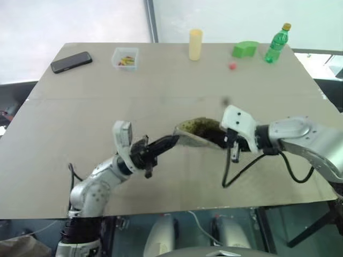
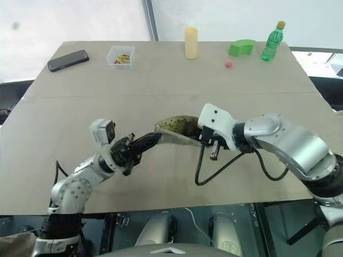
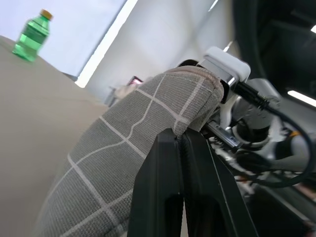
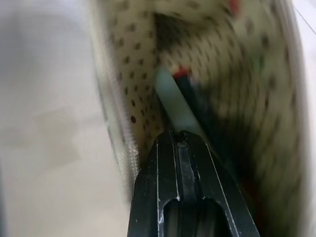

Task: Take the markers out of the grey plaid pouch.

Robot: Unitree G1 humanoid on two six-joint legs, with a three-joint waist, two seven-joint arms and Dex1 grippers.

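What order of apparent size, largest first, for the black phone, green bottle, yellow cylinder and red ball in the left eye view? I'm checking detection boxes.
1. black phone and green bottle, too alike to rank
2. yellow cylinder
3. red ball

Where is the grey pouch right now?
The grey plaid pouch hangs above the near middle of the table, held by the left hand alone, with the right hand's fingers inside its opening.

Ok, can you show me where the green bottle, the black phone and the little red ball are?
green bottle (image 1: 276,45), left eye view, on its green body.
black phone (image 1: 71,61), left eye view, on the middle of its dark screen.
little red ball (image 2: 228,64), right eye view, on its centre.
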